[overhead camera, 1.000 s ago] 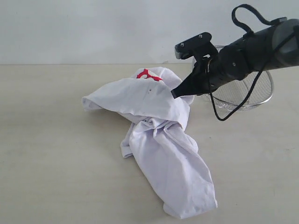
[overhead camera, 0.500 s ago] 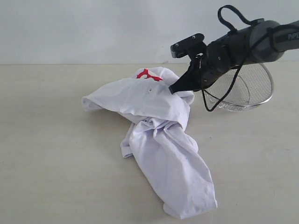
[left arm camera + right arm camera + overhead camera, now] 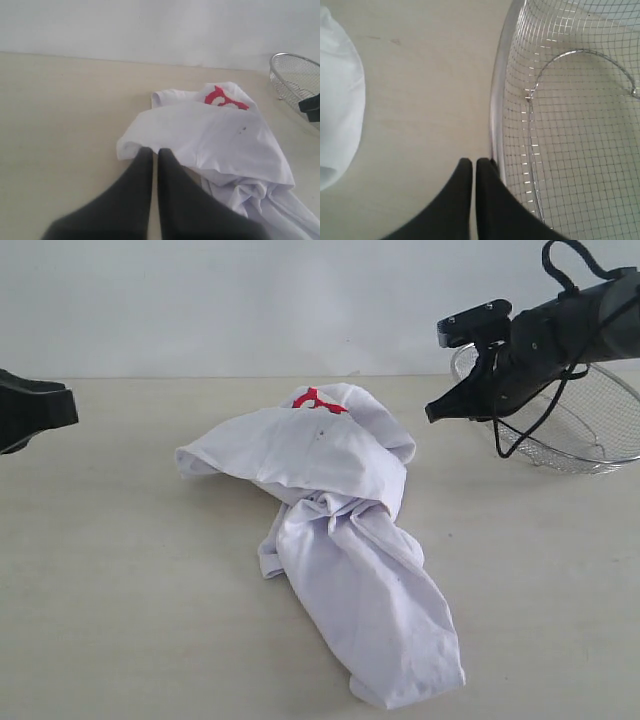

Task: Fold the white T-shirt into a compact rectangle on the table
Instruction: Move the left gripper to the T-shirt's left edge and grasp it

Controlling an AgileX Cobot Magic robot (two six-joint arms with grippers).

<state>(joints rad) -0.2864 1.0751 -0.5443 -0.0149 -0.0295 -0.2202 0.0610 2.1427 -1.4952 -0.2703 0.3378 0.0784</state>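
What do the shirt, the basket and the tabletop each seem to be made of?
White T-shirt: soft matte cloth, probably cotton; it creases and bunches. Basket: shiny metal wire, an open grid. Table: smooth pale matte top, perhaps laminate or wood.

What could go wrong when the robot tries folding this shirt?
The white T-shirt lies bunched and twisted, so a pinch might catch several layers and fold it lumpy. The right gripper hangs shut close beside the rim of the wire-mesh basket, so a careless swing might knock it.
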